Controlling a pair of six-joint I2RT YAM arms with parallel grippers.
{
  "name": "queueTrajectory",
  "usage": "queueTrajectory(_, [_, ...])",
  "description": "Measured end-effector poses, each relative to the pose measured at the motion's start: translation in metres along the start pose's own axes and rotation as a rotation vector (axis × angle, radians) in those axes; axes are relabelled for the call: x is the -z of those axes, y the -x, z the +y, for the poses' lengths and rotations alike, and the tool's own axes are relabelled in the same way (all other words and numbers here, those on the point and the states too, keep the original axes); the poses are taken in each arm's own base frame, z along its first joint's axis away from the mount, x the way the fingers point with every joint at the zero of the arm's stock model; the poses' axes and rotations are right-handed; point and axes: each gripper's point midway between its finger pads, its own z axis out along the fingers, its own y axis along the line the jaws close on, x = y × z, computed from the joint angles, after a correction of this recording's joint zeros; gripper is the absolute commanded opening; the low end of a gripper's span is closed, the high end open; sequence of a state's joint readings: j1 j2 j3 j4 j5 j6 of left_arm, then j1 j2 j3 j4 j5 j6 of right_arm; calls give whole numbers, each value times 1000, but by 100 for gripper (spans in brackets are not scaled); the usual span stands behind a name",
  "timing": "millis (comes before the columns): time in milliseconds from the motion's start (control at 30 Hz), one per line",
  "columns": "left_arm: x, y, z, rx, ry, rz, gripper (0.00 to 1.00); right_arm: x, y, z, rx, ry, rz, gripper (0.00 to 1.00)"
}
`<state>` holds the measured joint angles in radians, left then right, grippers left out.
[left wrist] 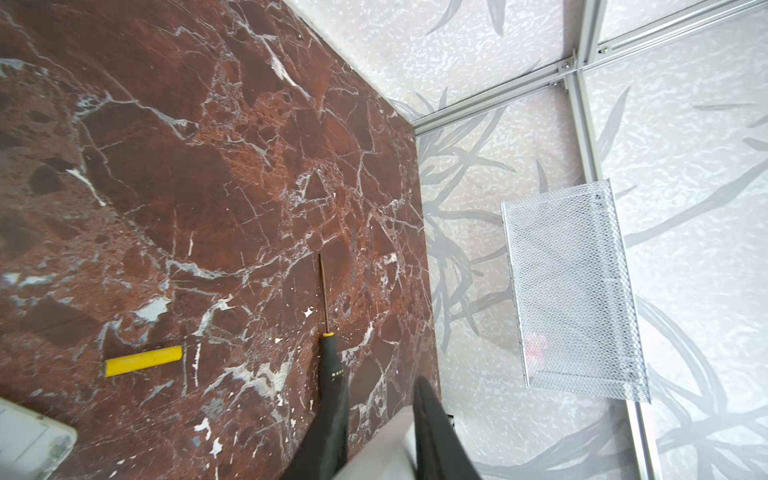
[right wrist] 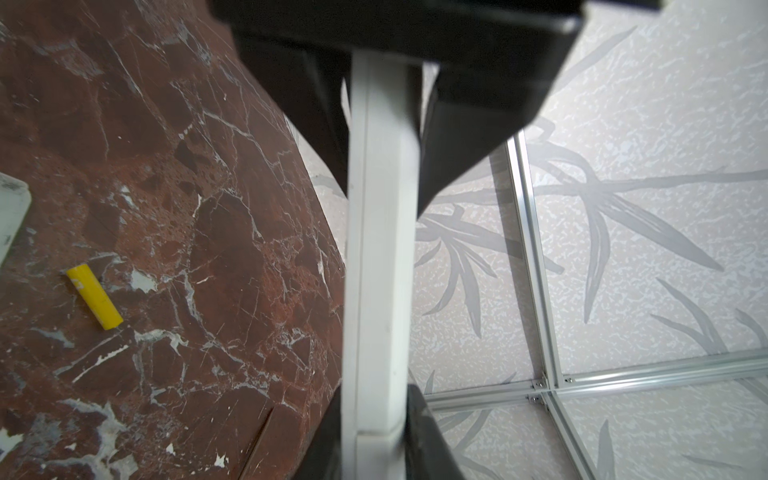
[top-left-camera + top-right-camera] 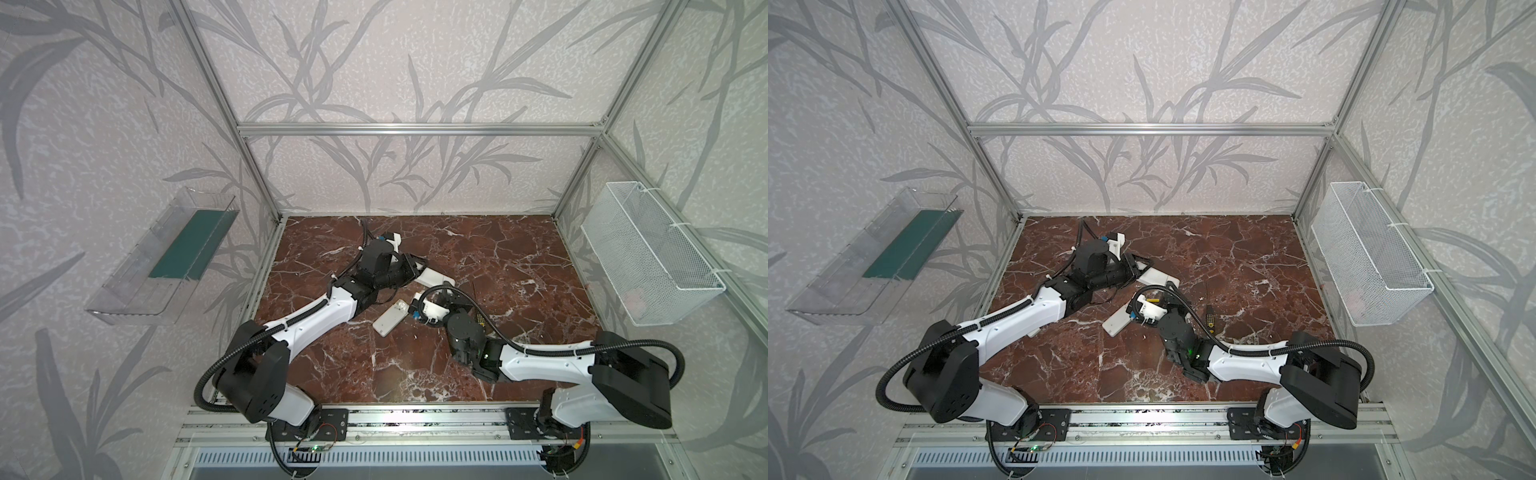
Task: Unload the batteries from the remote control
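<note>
White remote control [image 2: 380, 257] sits in the left gripper [image 2: 380, 193], seemingly clamped; the right gripper [image 2: 374, 390] flanks its other end, grip unclear. One yellow battery [image 1: 143, 360] lies on the table [image 1: 208, 166] beside that gripper.

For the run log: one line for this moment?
left gripper: shut on white remote | right gripper: around same remote, grip unclear | battery: loose on table | second remote: on table
</note>
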<state>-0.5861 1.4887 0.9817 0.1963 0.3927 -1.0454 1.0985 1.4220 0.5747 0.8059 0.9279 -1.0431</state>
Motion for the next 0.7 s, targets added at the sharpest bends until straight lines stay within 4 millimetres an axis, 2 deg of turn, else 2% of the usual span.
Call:
queueTrajectory(267, [-4,-4,-1,41,-86,14,0,9,18,-11,-83,20,-93,68])
queueTrajectory(400, [-5,-4,0,58,-107,17,0,15,23,-17,-136,49,-128,81])
queueTrajectory(600, [-5,5,25,82,-61,-3,0,26,30,-34,-302,172,-193,88])
queueTrajectory(700, [-3,11,29,85,-61,-18,0,22,21,-39,-415,274,-175,88])
